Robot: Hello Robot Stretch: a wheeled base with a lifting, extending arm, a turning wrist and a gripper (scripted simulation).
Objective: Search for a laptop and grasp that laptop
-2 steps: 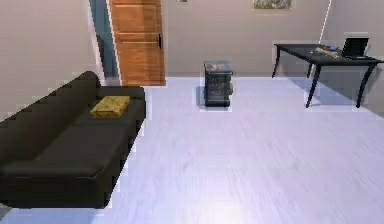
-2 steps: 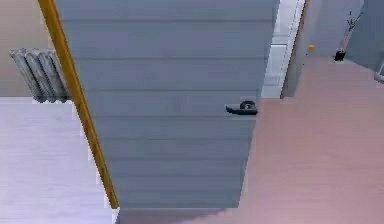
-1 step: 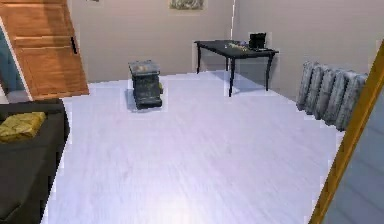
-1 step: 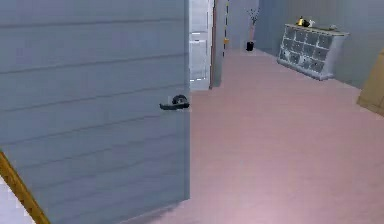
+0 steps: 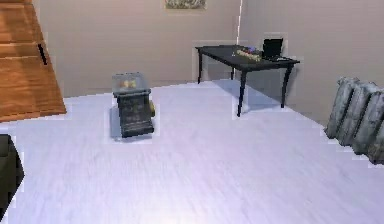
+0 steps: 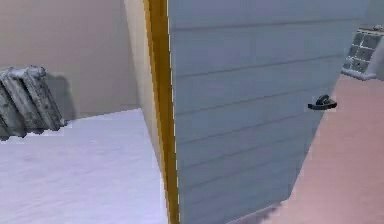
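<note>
Claw's grip cannot be told from where I stand, while the laptop [image 5: 272, 47] sits on the far right end of a dark desk [image 5: 220, 51] by the far wall, beyond a small cabinet [image 5: 132, 102].

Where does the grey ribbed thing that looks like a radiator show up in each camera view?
Forward view: the grey ribbed thing stands at the right edge, mid-height.
Arm side view: it stands at the left edge, left of the grey-blue panelled door.
Shared landmark: the beige wall behind it.
</note>
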